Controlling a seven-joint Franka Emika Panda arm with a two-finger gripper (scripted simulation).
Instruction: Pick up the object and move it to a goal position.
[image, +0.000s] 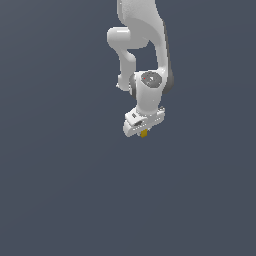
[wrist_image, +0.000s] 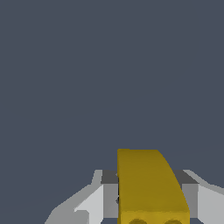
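Flat dark grey-blue ground fills both views, no edges or marks on it. White arm (image: 142, 35) comes down from the top of the exterior view, bends thru a rounded elbow w/ a grey joint cap, and ends pointing downward near mid-frame. At its tip the hand (image: 143, 131) hangs tilted a bit, body white, fingers short and barely showing in the exterior view. In the wrist view, grey-and-white fingers (wrist_image: 107, 199) sit either side of the object (wrist_image: 148, 188), pressed against its flanks, so the hand is clamped on it. Object (image: 144, 133) is a small yellow-orange block, one end sloped or rounded, w/ two round recesses on the near face; in the exterior view only a tiny bit of it pokes out below the hand.
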